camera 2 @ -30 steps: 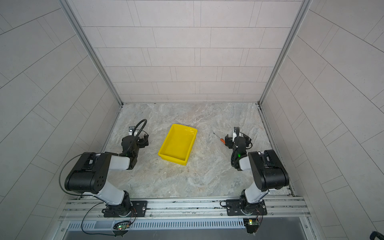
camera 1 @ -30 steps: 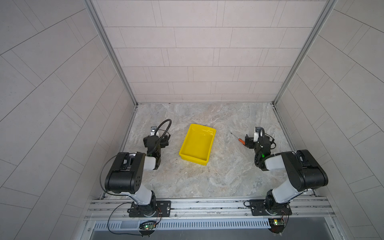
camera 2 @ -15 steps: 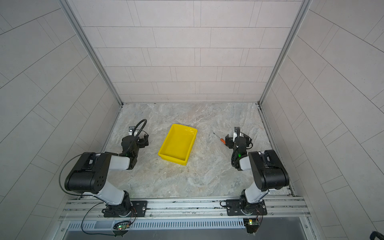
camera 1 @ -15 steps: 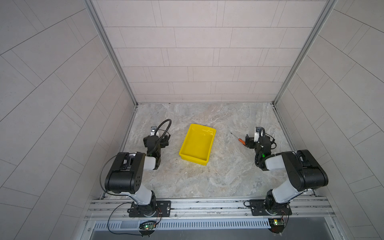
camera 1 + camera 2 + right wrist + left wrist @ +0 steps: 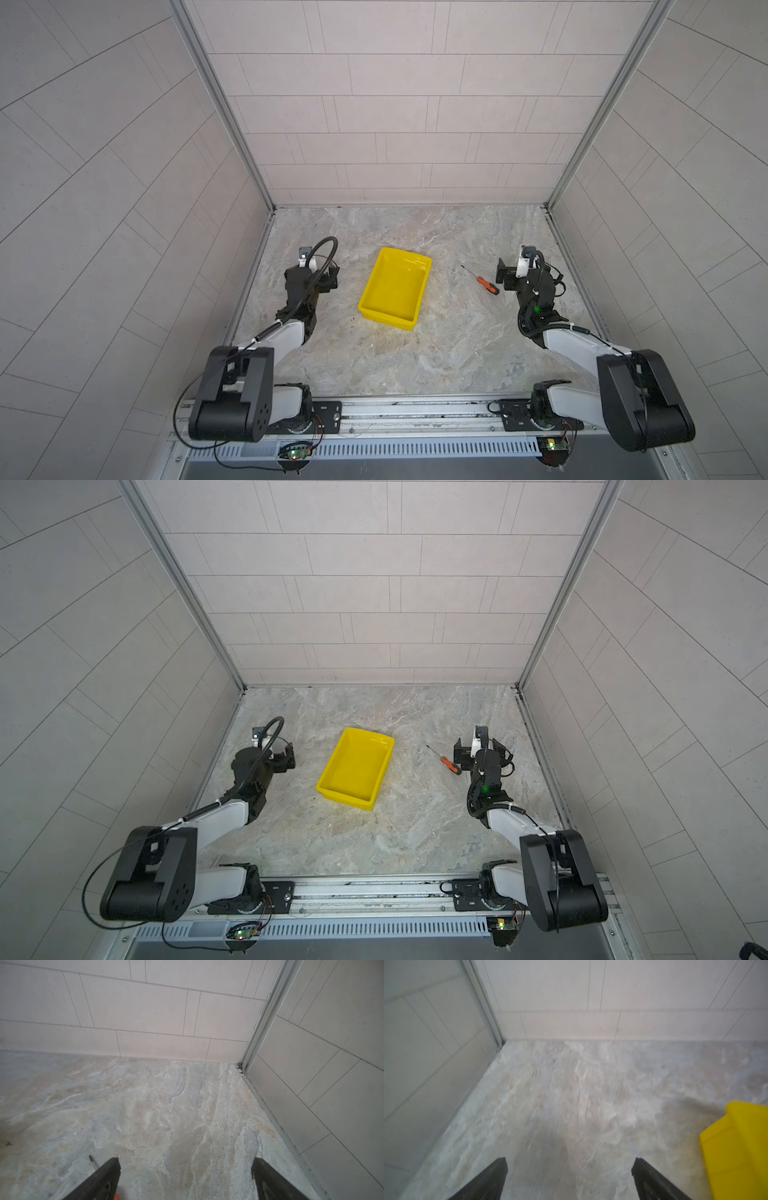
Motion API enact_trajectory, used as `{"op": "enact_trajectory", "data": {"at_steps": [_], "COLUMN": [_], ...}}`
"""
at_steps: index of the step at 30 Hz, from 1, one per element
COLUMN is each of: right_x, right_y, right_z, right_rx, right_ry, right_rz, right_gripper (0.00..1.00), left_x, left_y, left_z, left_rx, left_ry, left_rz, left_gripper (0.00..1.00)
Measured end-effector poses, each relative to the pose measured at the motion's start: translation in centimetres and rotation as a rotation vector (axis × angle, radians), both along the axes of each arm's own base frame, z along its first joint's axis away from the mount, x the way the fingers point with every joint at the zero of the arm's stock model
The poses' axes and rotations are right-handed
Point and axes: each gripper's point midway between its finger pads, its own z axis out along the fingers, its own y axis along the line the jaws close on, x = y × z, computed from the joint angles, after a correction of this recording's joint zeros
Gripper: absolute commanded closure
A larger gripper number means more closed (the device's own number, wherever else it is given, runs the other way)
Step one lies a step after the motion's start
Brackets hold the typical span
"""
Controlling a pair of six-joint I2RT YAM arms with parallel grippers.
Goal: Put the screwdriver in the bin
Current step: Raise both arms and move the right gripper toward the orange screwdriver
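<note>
The screwdriver (image 5: 484, 283) (image 5: 448, 764), orange-handled with a thin dark shaft, lies flat on the stone floor right of the bin. The yellow bin (image 5: 388, 321) (image 5: 347, 802) sits mid-floor with nothing in it. My right gripper (image 5: 524, 274) (image 5: 482, 752) is low beside the screwdriver's handle end, open and holding nothing. In the right wrist view the shaft of the screwdriver (image 5: 92, 1161) shows just outside one finger, not between the fingers of the right gripper (image 5: 186, 1164). My left gripper (image 5: 311, 276) (image 5: 270, 754) (image 5: 569, 1164) is open and holds nothing, left of the bin (image 5: 737, 1147).
Tiled walls enclose the floor on three sides, with metal corner posts (image 5: 557, 199) at the back. The right wall runs close beside the right gripper. A rail (image 5: 415, 409) carrying both arm bases runs along the front edge.
</note>
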Motion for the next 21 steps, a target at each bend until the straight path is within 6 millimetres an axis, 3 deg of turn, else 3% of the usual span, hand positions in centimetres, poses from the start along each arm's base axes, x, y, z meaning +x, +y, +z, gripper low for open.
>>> {"op": "enact_trajectory", "data": {"at_steps": [2,4,7,9,11,15,17,21], "right_x": [-1.0,-2.2,-4.3,-5.8,-7.6,-10.9,-12.0,-13.3], "right_y": [1.7,3.9,6.6,6.2,4.1,1.0,0.5,0.0], "right_z": [1.5,3.2,6.3,7.5,6.1,-0.6,-3.4,-7.7], "right_rx": [0.001,0.011,0.04,0.115,0.202,0.257,0.263,0.261], "right_ry": [0.006,0.019,0.029,0.031,0.071,0.203,0.264,0.336], "right_rz": [0.03,0.091,0.186,0.149,0.031,-0.097,-0.129,-0.164], "right_gripper": [0.0,0.01,0.01,0.0,0.0,0.01,0.01,0.01], "left_x": [0.2,-1.2,-4.9,-7.3,-9.4,-12.2,-12.8,-14.2], "left_y": [-1.8,-3.8,-5.7,-5.5,-5.4,-6.1,-6.1,-4.5], "left_z": [4.6,8.0,8.9,8.0,6.3,4.1,2.7,-3.0], "left_rx": [-0.025,-0.074,-0.173,-0.25,-0.316,-0.386,-0.404,-0.411], "left_ry": [-0.036,-0.06,-0.042,-0.029,0.013,0.074,0.096,0.262], "left_rz": [-0.043,-0.103,-0.172,-0.159,-0.149,-0.193,-0.187,-0.054], "left_gripper": [0.0,0.0,0.0,0.0,0.0,0.0,0.0,0.0]}}
